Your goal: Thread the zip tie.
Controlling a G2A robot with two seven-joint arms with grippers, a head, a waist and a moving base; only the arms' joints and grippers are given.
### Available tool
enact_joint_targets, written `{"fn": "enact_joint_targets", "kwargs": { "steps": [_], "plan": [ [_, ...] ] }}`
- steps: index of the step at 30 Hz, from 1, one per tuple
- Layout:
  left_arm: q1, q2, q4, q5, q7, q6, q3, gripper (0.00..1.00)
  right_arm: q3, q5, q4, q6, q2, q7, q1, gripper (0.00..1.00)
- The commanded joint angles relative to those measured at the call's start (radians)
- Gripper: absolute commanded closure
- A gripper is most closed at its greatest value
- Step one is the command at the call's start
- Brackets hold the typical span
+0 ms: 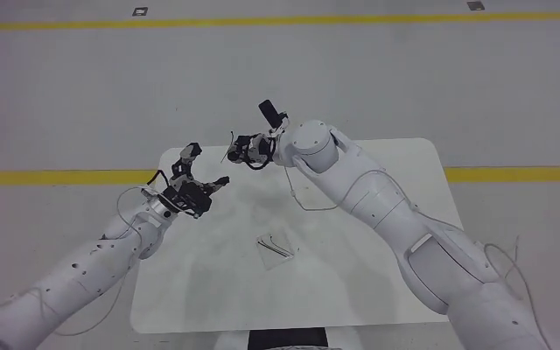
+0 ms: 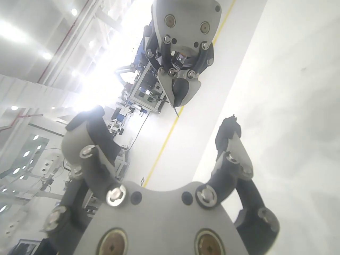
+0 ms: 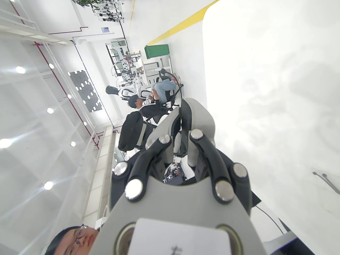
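Observation:
My right gripper (image 1: 234,155) hangs over the table's far left part, shut on a thin dark zip tie (image 1: 232,138). In the left wrist view that gripper (image 2: 176,102) faces me with its jaws pressed together and the zip tie's tip (image 2: 176,113) poking out below them. In the right wrist view the zip tie (image 3: 181,94) rises as a thin strand from the right gripper (image 3: 183,110). My left gripper (image 1: 210,164) sits just left of it, open and holding nothing. Its two fingers (image 2: 231,131) are spread wide toward the right gripper, a short gap from the tie's tip.
Several spare zip ties (image 1: 276,245) lie loose near the middle of the white table (image 1: 376,280), also as spare ties (image 3: 325,179) on the table in the right wrist view. A thin white cable (image 1: 302,199) loops from the right arm over the table. Yellow floor tape (image 1: 70,177) runs behind.

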Motion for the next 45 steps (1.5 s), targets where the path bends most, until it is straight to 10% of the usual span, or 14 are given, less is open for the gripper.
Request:
{"fn": "enact_joint_targets", "kwargs": {
  "steps": [1,6,14,45],
  "plan": [
    [0.0,0.0,0.0,0.0,0.0,0.0,0.0,0.0,0.002,-0.002,-0.003,-0.005,0.0,-0.008,-0.007,1.0],
    [-0.016,-0.001,0.014,0.0,0.005,0.0,0.011,0.0,0.012,-0.025,-0.024,0.0,0.001,-0.03,-0.029,1.0],
    [-0.03,-0.003,0.049,0.0,0.022,0.0,0.032,0.51,0.019,-0.038,-0.033,0.0,-0.003,-0.062,-0.038,1.0],
    [-0.088,-0.025,0.099,0.0,0.04,0.0,0.096,0.78,0.004,-0.035,-0.044,0.0,-0.01,-0.074,-0.045,1.0]
  ]
}}
